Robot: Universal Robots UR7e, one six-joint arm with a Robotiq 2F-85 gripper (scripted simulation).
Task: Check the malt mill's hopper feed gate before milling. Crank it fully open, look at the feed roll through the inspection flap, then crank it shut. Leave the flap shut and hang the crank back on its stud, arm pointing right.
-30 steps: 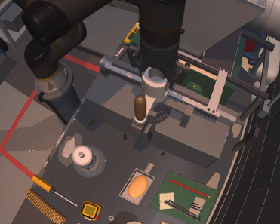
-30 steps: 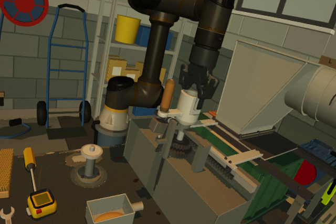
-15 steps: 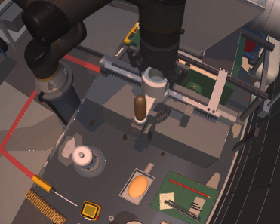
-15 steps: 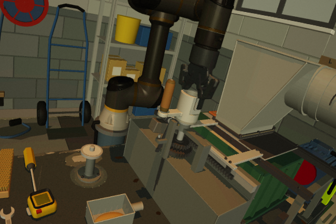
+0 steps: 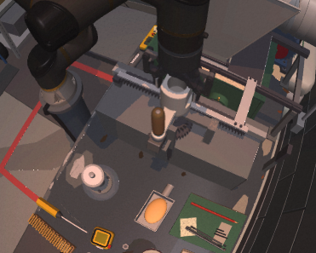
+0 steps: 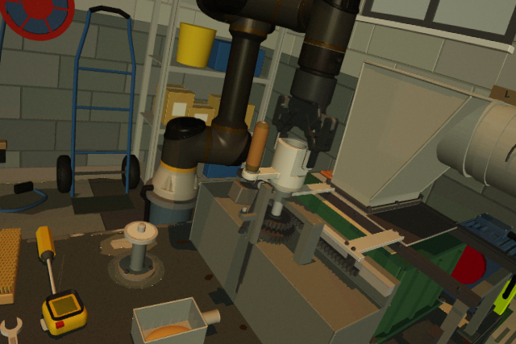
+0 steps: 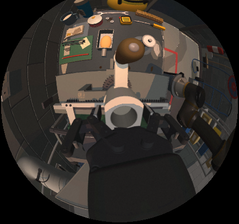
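Observation:
The cream crank (image 5: 175,95) (image 6: 289,162) (image 7: 124,111) sits with its hub on the pinion shaft of the mill's gear box, its arm reaching toward the bench front and ending in an upright brown wooden handle (image 5: 158,121) (image 6: 256,141) (image 7: 130,50). My gripper (image 5: 176,79) (image 6: 301,137) (image 7: 123,119) stands open around the top of the hub and holds nothing. The toothed gate rack (image 5: 227,124) (image 6: 354,248) runs along the box under the grey hopper (image 6: 396,124). The empty parking stud (image 5: 93,176) (image 6: 139,244) (image 7: 148,40) stands on the bench to the left. The inspection flap is not plainly visible.
A small tray with an orange lump (image 5: 155,209) (image 6: 169,323) lies on the bench in front of the gear box. Beside it are a green mat (image 5: 208,222), a yellow meter (image 5: 101,238) (image 6: 62,311), a screwdriver (image 6: 45,248) and a brush (image 5: 46,233). A grey duct (image 6: 479,148) runs right.

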